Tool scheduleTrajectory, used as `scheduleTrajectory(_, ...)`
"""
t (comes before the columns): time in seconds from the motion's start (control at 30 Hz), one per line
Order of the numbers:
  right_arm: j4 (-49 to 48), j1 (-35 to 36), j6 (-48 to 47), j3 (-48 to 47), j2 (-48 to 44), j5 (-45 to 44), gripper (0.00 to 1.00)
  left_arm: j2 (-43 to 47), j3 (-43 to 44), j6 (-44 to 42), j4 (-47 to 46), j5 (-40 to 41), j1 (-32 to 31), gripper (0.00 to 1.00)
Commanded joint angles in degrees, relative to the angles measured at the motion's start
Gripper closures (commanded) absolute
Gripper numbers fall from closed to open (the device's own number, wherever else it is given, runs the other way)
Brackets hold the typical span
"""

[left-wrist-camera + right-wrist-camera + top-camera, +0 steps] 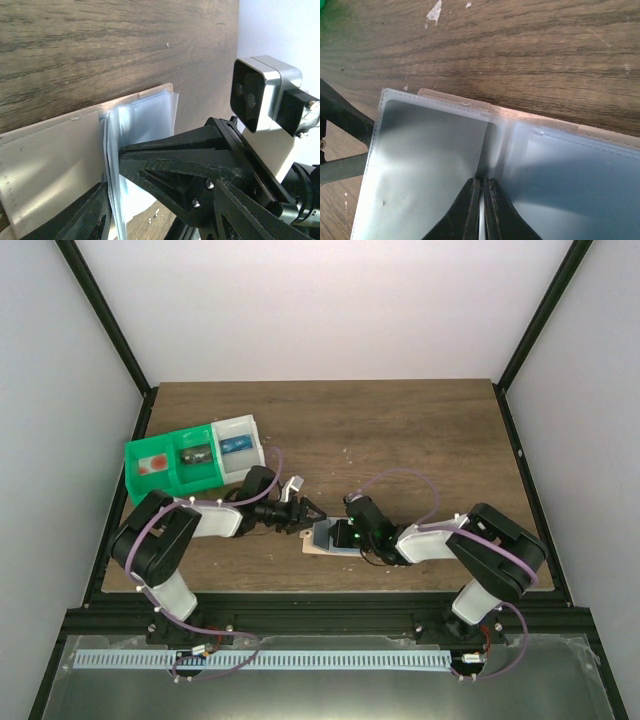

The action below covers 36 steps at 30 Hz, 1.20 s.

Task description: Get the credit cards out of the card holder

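The card holder [318,543] lies open on the table, a tan cover [50,160] with clear plastic sleeves [145,117]. Greyish-blue credit cards show through the sleeves, one on the left [430,150] and one on the right [580,185]. My left gripper [308,514] reaches in from the left. In the left wrist view it [112,172] is part open at the raised edge of the sleeves. My right gripper [345,533] sits over the holder. Its fingers [481,187] are shut, with their tips at the fold between the two sleeves.
A green bin [170,465] and a white bin [240,445], both holding small items, stand at the back left. The right wrist camera [260,92] is close beside my left fingers. The table's front edge lies just below the holder.
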State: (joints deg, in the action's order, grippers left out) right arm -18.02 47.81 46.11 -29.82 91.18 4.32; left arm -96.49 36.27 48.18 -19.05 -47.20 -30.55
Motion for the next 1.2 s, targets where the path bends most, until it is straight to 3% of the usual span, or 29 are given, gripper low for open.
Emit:
scheduleTrajectory(0.0, -0.4, -0.1, -0.4, 2.0, -0.2, 1.0, 0.93, 1.4, -0.5, 1.5, -2.9, -1.7, -0.7, 0.42)
scheduleTrajectory(0.73, -0.2, -0.1, 0.6, 7.2, -10.1, -1.7, 0.85, -0.2, 0.1, 4.5, -6.2, -2.3, -3.5, 0.78)
scheduleTrajectory(1.17, -1.1, -0.1, 1.2, 10.2, -17.1, 0.3, 0.73, -0.8, 0.7, 3.8, -4.8, -1.0, -4.4, 0.80)
